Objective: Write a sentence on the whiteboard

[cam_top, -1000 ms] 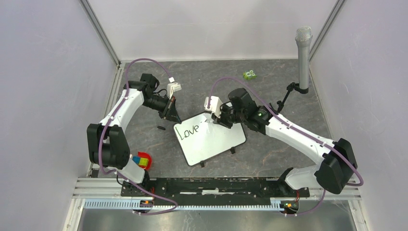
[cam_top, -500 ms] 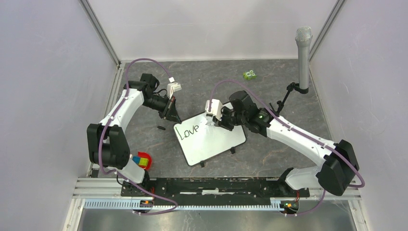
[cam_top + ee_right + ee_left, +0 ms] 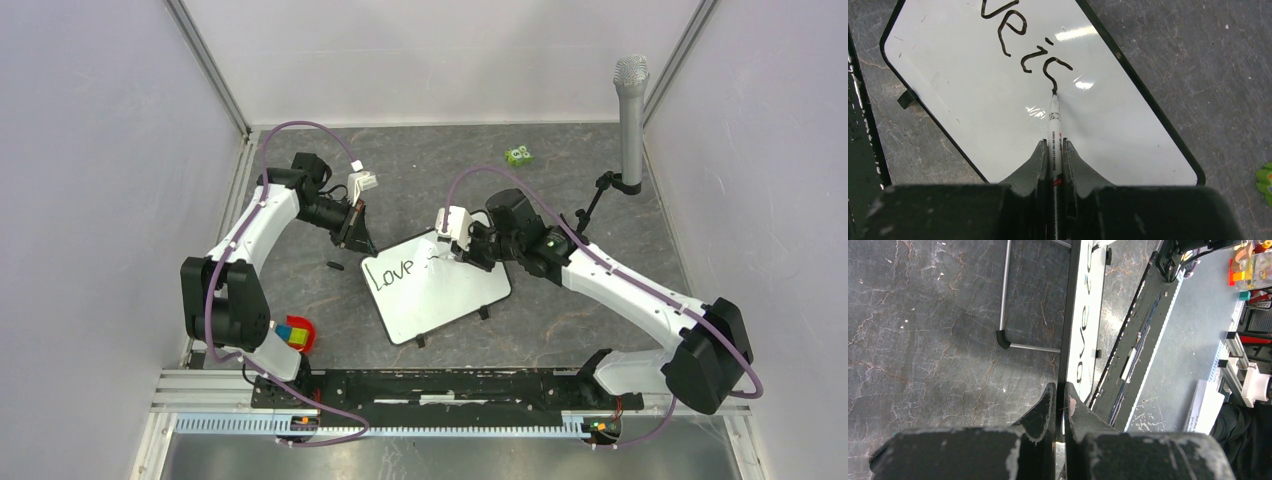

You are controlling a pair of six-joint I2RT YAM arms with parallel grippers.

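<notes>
The dark marbled worktop (image 3: 600, 170) carries the whiteboard (image 3: 440, 295), which lies at an angle between the two tools, resting on small black feet. Its far left corner sits inside the left tool (image 3: 357, 232), and its far edge lies under the right tool (image 3: 458, 248).

In the left wrist view, the left tool (image 3: 1059, 390) is pinched almost fully shut on the thin black frame of the whiteboard (image 3: 1087, 305), one finger on each side of the edge.

In the right wrist view, the right tool (image 3: 1052, 147) is closed tight on a white marker (image 3: 1054, 125) that sticks straight out ahead of its fingers. The marker's tip touches the whiteboard (image 3: 973, 100).

The sentence (image 3: 1020, 45) in black ink runs away from that tip. It reads "Love" (image 3: 392, 270), then an "i" and a curved stroke that ends at the marker tip.

A grey microphone (image 3: 630, 110) stands well to the right of the right tool. A small green object (image 3: 518, 155) lies beyond that tool. A small black piece (image 3: 335, 265) lies just near the left tool.
</notes>
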